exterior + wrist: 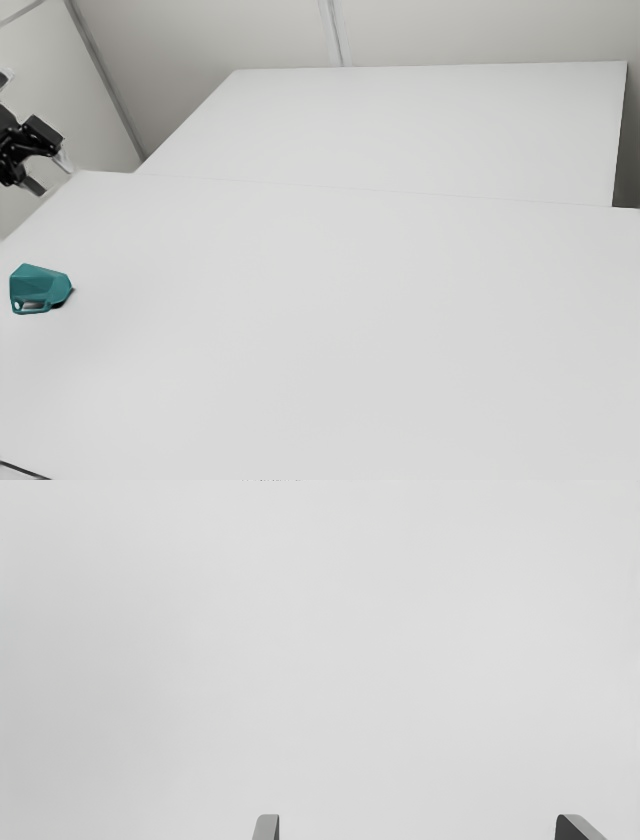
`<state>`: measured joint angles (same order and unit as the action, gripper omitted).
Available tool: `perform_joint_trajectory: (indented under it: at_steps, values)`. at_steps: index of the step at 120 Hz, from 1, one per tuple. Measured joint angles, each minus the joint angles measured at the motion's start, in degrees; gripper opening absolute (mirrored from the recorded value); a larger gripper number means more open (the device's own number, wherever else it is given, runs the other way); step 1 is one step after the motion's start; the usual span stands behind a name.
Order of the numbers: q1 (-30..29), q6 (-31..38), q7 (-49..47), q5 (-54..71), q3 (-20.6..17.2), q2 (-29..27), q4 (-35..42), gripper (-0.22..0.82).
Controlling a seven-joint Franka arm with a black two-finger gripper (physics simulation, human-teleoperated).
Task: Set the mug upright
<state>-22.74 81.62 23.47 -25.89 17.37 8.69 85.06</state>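
My gripper point(52, 176) is up at the exterior view's left edge, its fingers point(266, 828) spread wide apart and holding nothing. The mug point(42, 284) lies tipped over on the white table point(340, 330), near the exterior view's left edge and well apart from my fingers. It is teal, with flat, angular facets that catch the light in lighter and darker patches. Its handle point(30, 310), a squarish loop in the same teal, sits low on the side facing the exterior camera, and a small dark patch shows beside it.
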Motion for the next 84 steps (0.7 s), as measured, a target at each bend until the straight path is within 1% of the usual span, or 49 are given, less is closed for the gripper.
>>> perform_joint_trajectory:
  at_steps: [15, 34, 47, 62, 73, 84]
  values:
    - [-6.7, -1.7, 5.8, -4.9, 0.1, 6.4, -3.6, 0.6]
    - [-15.8, -5.3, 12.8, -11.7, -0.1, 18.7, -14.5, 0.6]
    - [-21.4, -7.3, 17.1, -15.2, -0.7, 25.3, -19.5, 0.6]
    - [-26.2, -8.6, 21.6, -18.5, -1.2, 31.4, -24.4, 0.6]
    - [-28.5, -8.7, 24.7, -20.2, -1.3, 36.4, -28.8, 0.6]
    - [-30.7, -7.8, 27.6, -21.9, -1.4, 41.1, -31.5, 0.6]
